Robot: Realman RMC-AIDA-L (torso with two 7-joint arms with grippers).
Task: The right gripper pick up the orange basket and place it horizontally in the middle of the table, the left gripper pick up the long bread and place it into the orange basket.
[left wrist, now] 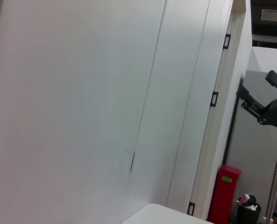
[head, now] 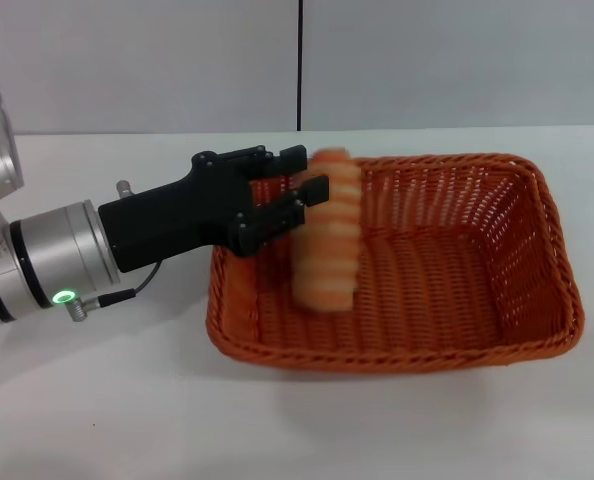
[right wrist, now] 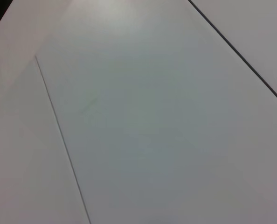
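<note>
Inside the orange basket, toward its left end, the long bread is seen standing nearly on end and blurred, which suggests it is dropping or tipping onto the woven floor. It lies just right of the left gripper, whose fingers are spread apart and hold nothing; the near finger tip appears to meet the bread's upper end, though real contact cannot be confirmed. The gripper is reached over the basket's left rim, presumably so that the loaf falls within the walls rather than onto the worktop. The basket is set lengthwise across the middle of the worktop, so that part of the task is judged done.

Only the head view shows basket, bread and left gripper. The left wrist view is aimed away at a pale wall, a red bin and a dark stand. The right wrist view shows only bare white surface. The right gripper is likely the black one at the upper right of the left wrist view.
</note>
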